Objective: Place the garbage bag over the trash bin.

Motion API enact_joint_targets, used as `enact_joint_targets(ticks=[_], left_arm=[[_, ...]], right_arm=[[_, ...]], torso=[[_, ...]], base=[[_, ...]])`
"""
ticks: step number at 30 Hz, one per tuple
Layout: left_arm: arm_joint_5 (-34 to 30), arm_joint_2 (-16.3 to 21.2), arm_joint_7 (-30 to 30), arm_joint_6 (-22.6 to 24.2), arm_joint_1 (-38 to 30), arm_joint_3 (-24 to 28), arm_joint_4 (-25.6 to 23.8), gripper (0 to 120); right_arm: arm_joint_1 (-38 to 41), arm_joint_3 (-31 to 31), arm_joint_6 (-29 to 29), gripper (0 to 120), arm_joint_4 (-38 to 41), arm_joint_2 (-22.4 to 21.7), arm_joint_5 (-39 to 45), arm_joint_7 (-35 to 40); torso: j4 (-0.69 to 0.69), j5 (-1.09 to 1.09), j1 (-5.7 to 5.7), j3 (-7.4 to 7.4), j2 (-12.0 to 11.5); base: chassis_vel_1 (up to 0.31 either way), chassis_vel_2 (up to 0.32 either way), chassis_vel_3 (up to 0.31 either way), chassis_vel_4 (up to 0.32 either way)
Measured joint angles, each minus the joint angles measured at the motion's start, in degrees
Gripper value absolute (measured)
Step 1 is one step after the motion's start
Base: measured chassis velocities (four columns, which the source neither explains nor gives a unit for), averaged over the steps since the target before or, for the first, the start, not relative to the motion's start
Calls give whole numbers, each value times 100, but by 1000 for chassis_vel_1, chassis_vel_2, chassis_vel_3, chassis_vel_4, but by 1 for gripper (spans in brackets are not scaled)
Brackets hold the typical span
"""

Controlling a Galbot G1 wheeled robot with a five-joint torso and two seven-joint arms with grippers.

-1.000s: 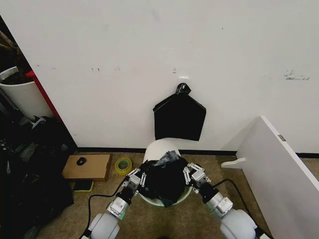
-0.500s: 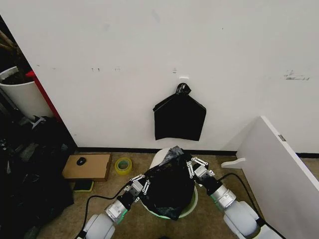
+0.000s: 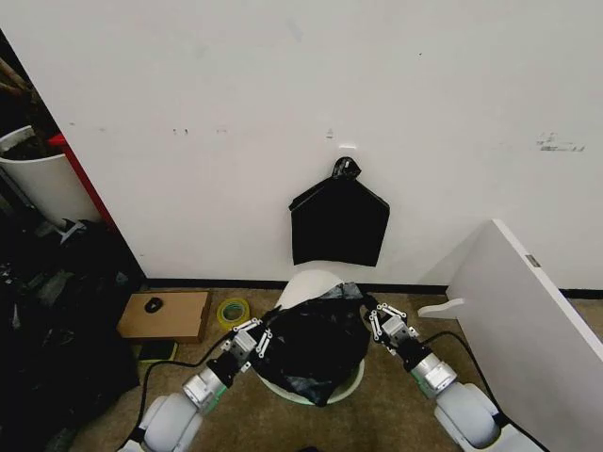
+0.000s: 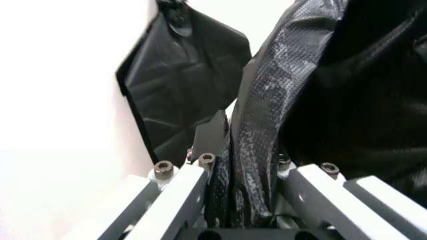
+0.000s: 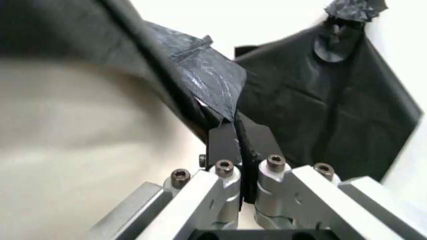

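Left pincer (image 3: 256, 334) and right pincer (image 3: 378, 318) pinch the garbage bag (image 3: 316, 344) over the trash bin (image 3: 306, 282).

Even, bright indoor light on the white wall (image 3: 283, 94), dim clutter at the head view's left edge, wrist views overexposed with near surfaces softly blurred.

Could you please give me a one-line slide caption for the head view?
Both claws, left claw and right claw, hold the garbage bag stretched over the trash bin.
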Motion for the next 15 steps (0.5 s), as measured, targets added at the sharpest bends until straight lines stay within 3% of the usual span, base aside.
enact_joint_targets(ticks=[7,10,15], left_arm=[[-777,113,626,84,-18,-269,-130,0],[-994,155,962,84,-20,-415,-143,0],[-1020,105,894,84,-10,-451,-102,0]], right_arm=[[197,-6,469,3,-387,40,657,-692],[256,-43,527,18,-490,70,1030,-838],[244,-97,575,38,-455,77,1404,-991]], torso=[[1,-1,0,0,0],[1,0,0,0,0],[1,-1,0,0,0]], base=[[0,0,0,0],[0,0,0,0],[0,0,0,0]])
